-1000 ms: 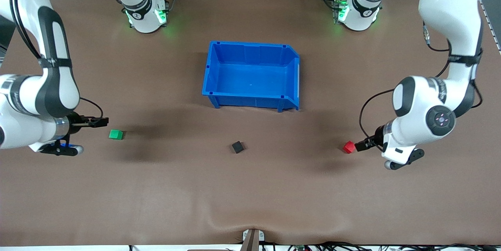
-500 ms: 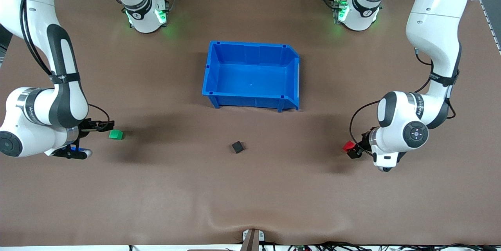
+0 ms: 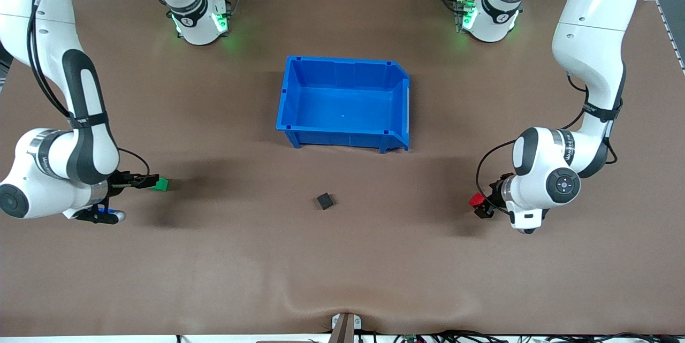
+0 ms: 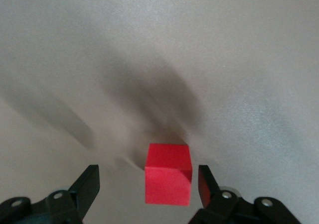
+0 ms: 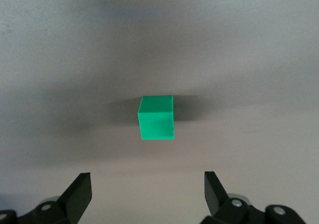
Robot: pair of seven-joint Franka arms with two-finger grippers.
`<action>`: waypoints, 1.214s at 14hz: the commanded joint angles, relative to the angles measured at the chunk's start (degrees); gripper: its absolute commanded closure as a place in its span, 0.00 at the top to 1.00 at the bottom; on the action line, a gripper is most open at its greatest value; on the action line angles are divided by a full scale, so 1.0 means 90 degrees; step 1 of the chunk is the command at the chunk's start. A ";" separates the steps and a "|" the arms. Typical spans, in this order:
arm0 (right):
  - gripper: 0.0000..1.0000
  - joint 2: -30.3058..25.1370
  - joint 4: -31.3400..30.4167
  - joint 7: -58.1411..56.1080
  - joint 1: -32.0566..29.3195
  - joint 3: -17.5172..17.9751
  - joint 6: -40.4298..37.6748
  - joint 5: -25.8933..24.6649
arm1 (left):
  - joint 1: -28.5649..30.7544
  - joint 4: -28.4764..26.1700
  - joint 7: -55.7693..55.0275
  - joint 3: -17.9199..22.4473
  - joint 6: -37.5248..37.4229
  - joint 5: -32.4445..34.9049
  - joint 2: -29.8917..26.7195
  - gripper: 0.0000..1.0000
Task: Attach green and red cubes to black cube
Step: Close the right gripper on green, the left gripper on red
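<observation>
Between the left pincer's [image 4: 144, 181] open fingers sits the unlabelled red cube [image 4: 168, 181].

Black cube [image 3: 324, 201] on brown table [image 3: 342, 257], nearer the camera than blue bin [image 3: 343, 103].

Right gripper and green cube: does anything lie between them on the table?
No. In the right wrist view, only bare brown table shows between the open right gripper and the green cube.
</observation>
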 commanded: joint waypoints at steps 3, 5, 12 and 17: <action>1.00 0.0121 0.0015 -0.0166 -0.0020 0.0070 0.0245 0.0084 | -0.0061 0.0060 -0.0531 0.0014 0.0285 -0.0147 0.0137 0.52; 1.00 0.0121 -0.0102 -0.0166 -0.0021 0.0080 0.0363 0.0084 | -0.0110 0.0060 -0.0697 0.0014 0.0285 -0.0166 0.0137 0.16; 1.00 0.0072 -0.0999 -0.0527 -0.0011 0.0080 0.1551 0.0084 | -0.0246 0.0480 -0.1798 -0.0279 0.0353 -0.1483 0.0137 0.00; 1.00 0.0023 -0.1293 -0.0703 0.0009 0.0080 0.1974 0.0075 | -0.0754 0.0967 -0.3643 -0.0279 0.0353 -0.1533 0.0283 0.00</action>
